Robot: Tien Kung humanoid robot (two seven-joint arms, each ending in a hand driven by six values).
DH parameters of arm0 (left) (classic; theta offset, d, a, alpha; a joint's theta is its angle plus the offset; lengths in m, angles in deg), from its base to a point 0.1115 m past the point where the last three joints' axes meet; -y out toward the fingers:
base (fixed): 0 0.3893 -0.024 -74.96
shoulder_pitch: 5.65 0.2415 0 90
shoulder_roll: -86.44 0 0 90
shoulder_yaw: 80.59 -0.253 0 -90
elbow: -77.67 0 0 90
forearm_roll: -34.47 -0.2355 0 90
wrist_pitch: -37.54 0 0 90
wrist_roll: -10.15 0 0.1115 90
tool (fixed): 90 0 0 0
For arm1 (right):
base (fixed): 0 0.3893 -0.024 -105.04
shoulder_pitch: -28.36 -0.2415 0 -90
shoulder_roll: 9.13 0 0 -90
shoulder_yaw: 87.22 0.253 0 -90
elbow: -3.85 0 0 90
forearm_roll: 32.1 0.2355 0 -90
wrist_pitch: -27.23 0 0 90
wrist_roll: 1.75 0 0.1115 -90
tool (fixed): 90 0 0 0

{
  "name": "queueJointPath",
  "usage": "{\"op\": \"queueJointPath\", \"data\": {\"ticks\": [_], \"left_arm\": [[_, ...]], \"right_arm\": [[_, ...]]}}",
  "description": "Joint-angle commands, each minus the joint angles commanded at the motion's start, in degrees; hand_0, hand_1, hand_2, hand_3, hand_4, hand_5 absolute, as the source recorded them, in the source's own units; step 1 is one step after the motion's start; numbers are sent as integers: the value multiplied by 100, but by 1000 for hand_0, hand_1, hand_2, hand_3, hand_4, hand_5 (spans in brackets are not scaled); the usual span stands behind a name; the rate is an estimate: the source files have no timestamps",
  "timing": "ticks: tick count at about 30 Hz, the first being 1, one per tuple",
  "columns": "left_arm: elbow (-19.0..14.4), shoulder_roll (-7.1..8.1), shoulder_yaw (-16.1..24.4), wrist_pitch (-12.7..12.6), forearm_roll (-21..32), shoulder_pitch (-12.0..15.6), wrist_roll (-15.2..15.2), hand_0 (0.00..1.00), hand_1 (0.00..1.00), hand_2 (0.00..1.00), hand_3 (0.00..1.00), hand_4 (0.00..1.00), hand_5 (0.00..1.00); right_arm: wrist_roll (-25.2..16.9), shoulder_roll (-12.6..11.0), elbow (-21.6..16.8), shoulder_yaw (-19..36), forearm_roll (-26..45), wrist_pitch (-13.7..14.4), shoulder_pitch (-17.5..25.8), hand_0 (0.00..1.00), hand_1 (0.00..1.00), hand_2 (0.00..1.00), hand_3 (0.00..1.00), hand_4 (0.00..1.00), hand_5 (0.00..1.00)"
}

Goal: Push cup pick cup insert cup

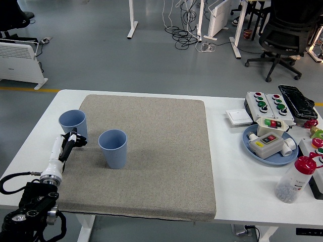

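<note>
On the white table lies a grey felt mat. Two blue plastic cups stand on it: one at ten o'clock of the other, apart.

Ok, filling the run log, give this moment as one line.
left hand: at left cup | fingers: unclear | centre cup: upright, apart | right arm: unseen
</note>
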Motion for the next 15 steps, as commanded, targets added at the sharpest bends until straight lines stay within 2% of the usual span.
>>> {"op": "queueJointPath", "data": {"ticks": [15], "left_arm": [[369,-105,-203,27,95,-283,-46,576,477,429,392,513,998]], "right_arm": [[36,17,-11,65,-125,7,-4,747,694,711,581,96,509]]}}
